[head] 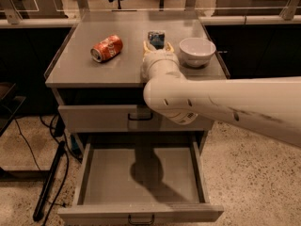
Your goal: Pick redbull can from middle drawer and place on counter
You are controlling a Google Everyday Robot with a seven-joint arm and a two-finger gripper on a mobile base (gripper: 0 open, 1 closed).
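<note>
The redbull can (156, 38) stands upright on the counter (94, 69), between the orange can and the bowl. My gripper (157, 47) is right at the can, its cream fingers on either side of the can's lower part. The arm reaches in from the right and hides the can's base. The middle drawer (141, 178) is pulled out below, its grey floor bare except for the arm's shadow.
An orange-red soda can (106, 48) lies on its side on the counter's left. A white bowl (197, 51) stands right of the gripper. The upper drawer front (99, 117) is closed. Cables and a dark stand lie on the floor at left.
</note>
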